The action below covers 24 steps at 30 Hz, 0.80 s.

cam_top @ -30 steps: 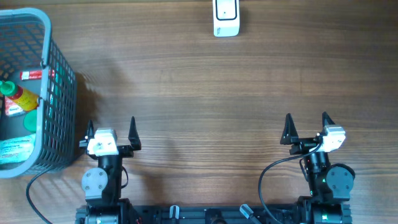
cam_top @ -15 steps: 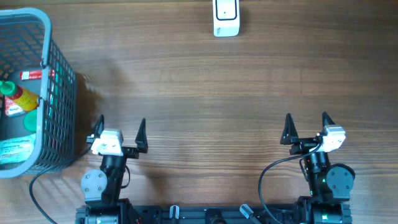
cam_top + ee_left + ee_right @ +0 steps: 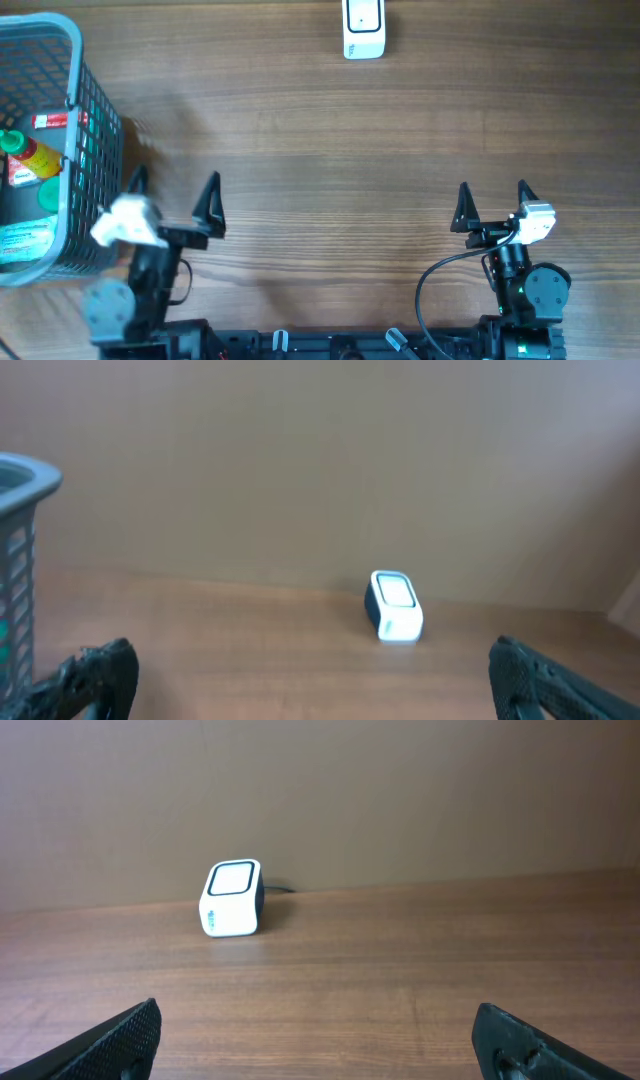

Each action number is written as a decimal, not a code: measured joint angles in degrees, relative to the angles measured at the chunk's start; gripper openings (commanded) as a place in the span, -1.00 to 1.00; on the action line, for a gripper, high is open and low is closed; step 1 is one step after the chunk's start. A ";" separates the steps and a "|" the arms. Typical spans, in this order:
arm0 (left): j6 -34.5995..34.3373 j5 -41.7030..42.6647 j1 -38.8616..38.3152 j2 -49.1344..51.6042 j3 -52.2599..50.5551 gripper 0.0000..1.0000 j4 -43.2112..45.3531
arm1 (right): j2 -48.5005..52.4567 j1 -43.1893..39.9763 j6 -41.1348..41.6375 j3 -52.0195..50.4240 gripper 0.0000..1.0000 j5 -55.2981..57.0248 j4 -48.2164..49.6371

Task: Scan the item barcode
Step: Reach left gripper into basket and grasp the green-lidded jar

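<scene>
We judge the bottle [image 3: 30, 157] to be the handiest item to scan. It lies in the grey mesh basket [image 3: 98, 160] at the left edge of the table [image 3: 300, 150]. Its body runs from yellow into red, and its green cap points towards that left edge.

It looks like a small plastic squeeze bottle, so we expect it to be light and fairly stiff, with a little give. It also looks smooth and round enough to slip or roll between the fingers. We would take it from above, across the middle of the body, because the basket's tall walls shut out any sideways approach. We would squeeze only gently. No barcode shows on it from here, so we expect it will need turning before the reader.

Beside it, towards the near edge, lies a teal-and-white packet [image 3: 25, 240]. It looks soft and crinkly, and harder to pinch cleanly.

The scanner [image 3: 363, 28] is a small white box with a framed window on its face. It stands at the middle of the far edge, well apart from the basket.

The left gripper [image 3: 175, 182] hangs just beside the basket's right wall, jaws spread wide and holding nothing. The right gripper [image 3: 493, 190] sits by the near edge on the right, likewise spread and empty.
</scene>
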 measured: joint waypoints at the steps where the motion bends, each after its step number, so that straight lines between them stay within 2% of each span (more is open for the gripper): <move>1: -0.26 -0.15 0.00 2.86 3.26 1.00 -2.80 | 0.02 0.00 0.00 0.00 0.99 0.00 0.00; 5: -0.90 -0.24 0.00 19.21 21.22 1.00 -12.96 | 0.02 0.00 0.00 0.00 0.99 0.00 -0.02; 9: -1.14 3.76 0.00 32.50 38.49 1.00 -22.95 | 0.04 0.00 0.00 0.00 0.99 0.00 -0.04; 13: -1.29 8.26 0.00 39.26 43.12 1.00 -30.51 | 0.04 0.00 0.00 0.00 1.00 0.00 -0.02; 17: -1.75 10.99 0.07 45.00 43.10 1.00 -30.38 | 0.04 0.00 0.00 0.00 1.00 0.00 -0.04; 20: -7.15 11.43 2.49 47.67 44.52 1.00 -28.30 | 0.04 0.00 0.00 0.00 0.99 0.00 -0.04; 24: -12.92 11.06 8.74 51.19 51.43 0.99 -27.93 | 0.04 0.00 0.00 0.00 0.99 0.00 -0.04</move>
